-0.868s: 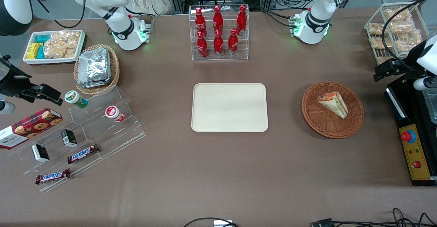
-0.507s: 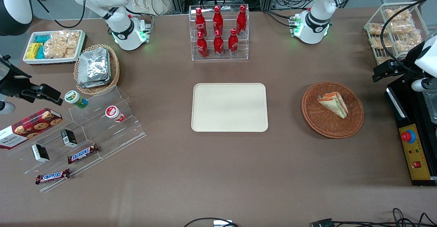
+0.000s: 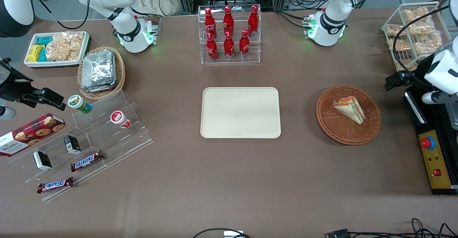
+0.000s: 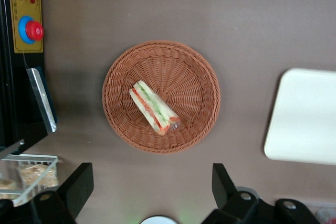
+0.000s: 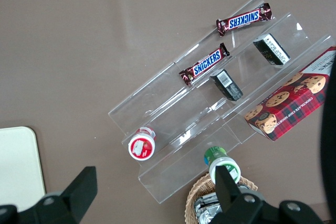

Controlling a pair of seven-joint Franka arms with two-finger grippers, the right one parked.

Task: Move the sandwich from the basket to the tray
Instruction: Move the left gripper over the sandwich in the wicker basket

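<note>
Gripper (image 4: 149,190) high above the table, fingers (image 4: 79,184) spread wide, holding nothing, well clear of the basket (image 3: 348,114) and just toward the working arm's end from it. In the round basket (image 4: 161,96), still untouched, lies the sandwich (image 4: 154,107), flat on the weave, filling layers showing along its edge. Farther toward the table's middle sits the cream tray (image 3: 240,112), apart from the basket. Near the basket, at the working arm's end, a black control box (image 3: 433,141) with a red button (image 3: 426,143).
</note>
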